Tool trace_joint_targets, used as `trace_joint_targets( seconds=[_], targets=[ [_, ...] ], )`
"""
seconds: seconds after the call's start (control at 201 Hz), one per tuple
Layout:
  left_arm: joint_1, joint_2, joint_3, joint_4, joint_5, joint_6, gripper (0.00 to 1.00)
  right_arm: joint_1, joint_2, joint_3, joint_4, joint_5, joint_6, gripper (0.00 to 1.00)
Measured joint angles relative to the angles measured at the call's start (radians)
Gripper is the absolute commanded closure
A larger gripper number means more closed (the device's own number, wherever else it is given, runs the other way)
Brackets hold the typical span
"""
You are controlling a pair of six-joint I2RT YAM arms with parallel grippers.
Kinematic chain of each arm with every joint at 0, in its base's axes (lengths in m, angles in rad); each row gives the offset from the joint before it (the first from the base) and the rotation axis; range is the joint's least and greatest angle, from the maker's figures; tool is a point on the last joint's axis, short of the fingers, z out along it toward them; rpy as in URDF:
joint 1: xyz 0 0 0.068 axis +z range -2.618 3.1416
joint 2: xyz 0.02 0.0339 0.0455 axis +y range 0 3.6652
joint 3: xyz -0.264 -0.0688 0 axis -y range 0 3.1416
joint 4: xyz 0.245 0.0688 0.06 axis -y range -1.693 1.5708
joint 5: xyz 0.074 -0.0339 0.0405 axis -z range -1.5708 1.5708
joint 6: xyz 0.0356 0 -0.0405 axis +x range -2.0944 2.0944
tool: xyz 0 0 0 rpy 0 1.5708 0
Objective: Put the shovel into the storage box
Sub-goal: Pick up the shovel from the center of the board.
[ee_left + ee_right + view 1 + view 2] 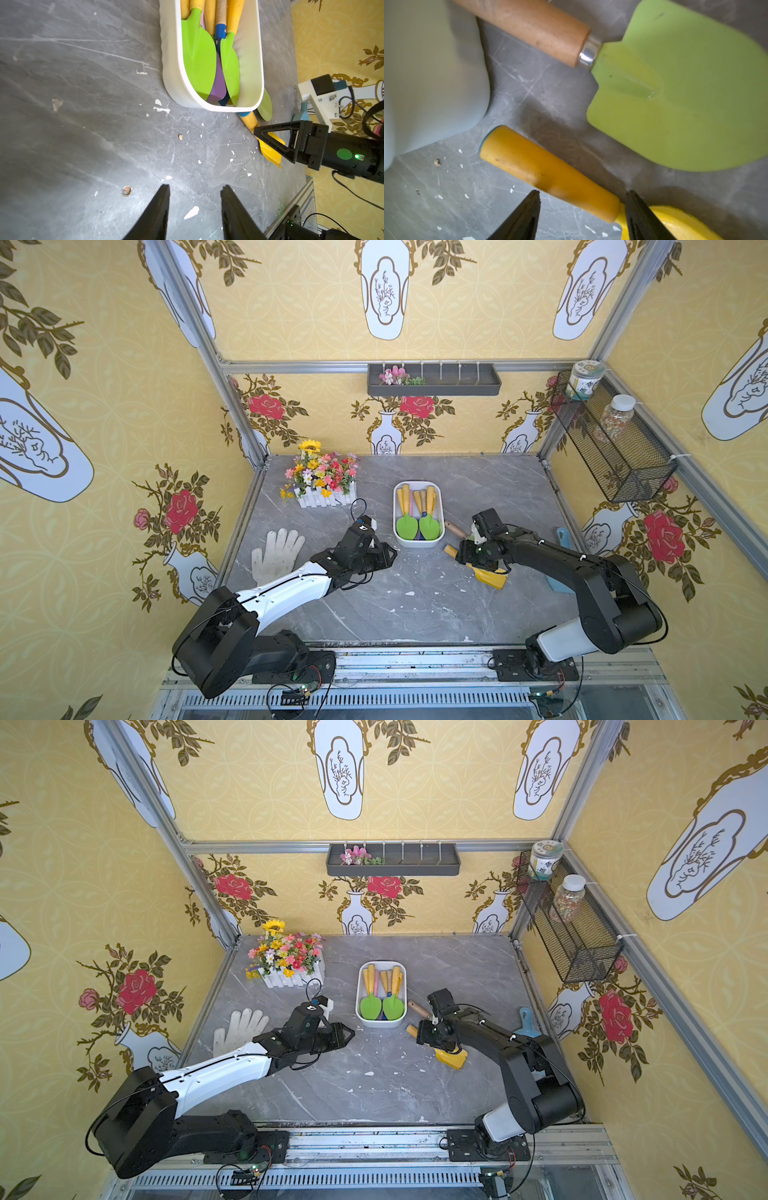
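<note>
The white storage box (417,544) (380,1023) stands mid-table and holds several shovels with yellow handles and green blades. A yellow shovel (492,578) (546,172) lies on the table just right of the box's near end. My right gripper (582,193) (460,558) is low over it, open, a jaw on each side of the handle near the blade; one jaw stands clear of the handle. A green shovel with a wooden handle (675,93) (455,529) lies beside it. My left gripper (195,187) (392,556) hangs open and empty, left of the box.
A white flower planter (324,489) stands at the back left, and a white glove (276,553) lies at the left edge. A blue tool (525,1021) lies by the right wall. A grey tray (434,380) and a wire basket (615,448) hang on the walls.
</note>
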Motion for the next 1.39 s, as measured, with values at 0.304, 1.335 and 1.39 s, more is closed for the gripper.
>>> trace_joint_targets(
  seconds=[0.304, 1.335, 1.39],
  targets=[
    [0.0, 0.005, 0.0, 0.002, 0.004, 0.0, 0.55, 0.12, 0.013, 0.028, -0.015, 0.042, 0.028, 0.32],
    [0.0, 0.032, 0.004, 0.015, 0.011, -0.007, 0.55, 0.227, 0.092, 0.096, -0.138, 0.223, 0.002, 0.67],
    [0.0, 0.037, 0.007, 0.015, 0.011, -0.007, 0.55, 0.227, 0.093, 0.1, -0.142, 0.234, 0.005, 0.68]
  ],
)
